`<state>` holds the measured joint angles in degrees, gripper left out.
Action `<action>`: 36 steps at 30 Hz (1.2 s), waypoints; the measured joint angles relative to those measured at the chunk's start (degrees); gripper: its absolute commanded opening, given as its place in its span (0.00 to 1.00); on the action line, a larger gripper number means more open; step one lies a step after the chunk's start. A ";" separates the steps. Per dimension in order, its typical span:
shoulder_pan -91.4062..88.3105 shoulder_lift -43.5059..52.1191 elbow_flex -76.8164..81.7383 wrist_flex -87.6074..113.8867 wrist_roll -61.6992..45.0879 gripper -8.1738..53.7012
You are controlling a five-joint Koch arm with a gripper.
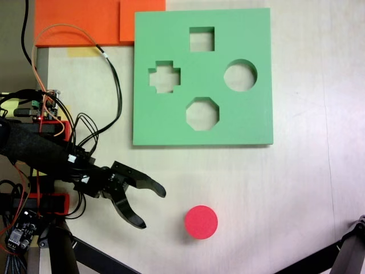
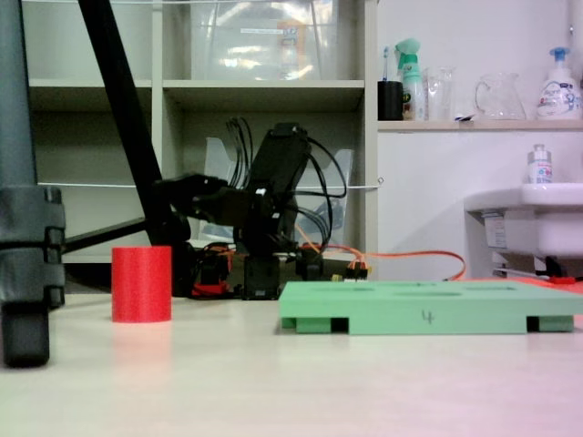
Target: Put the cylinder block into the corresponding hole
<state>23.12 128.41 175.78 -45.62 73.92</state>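
Nothing is done yet: the cylinder block (image 1: 201,221) is seen standing on the counter (image 1: 296,188), ungrasped, well apart from the green board (image 1: 251,123) w/ the corresponding hole (image 1: 240,76) empty. The gripper (image 1: 153,208) is seen near the block, jaws apart. Grasp, carry & insertion are left. "4" is handwritten on the board's edge (image 2: 426,317).

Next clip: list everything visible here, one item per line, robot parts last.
Short red cylinder block: one, red, standing on the pale table, apart from the board.
Square green foam board: one, green, flat on the table, four cut-outs.
Circular cut-out: one, at the board's right in the top-down fixed view, unfilled.
Orange foam sheets: two, orange, top left corner.
Black arm's claw: one, black, open, left of the cylinder.
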 measured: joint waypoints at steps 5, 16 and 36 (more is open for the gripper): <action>2.11 -3.16 0.00 -0.53 8.53 0.74; -4.13 -61.44 -6.06 -48.08 21.71 0.90; -3.16 -78.66 -29.71 -48.16 21.62 0.96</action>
<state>19.95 49.75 146.07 -93.78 95.54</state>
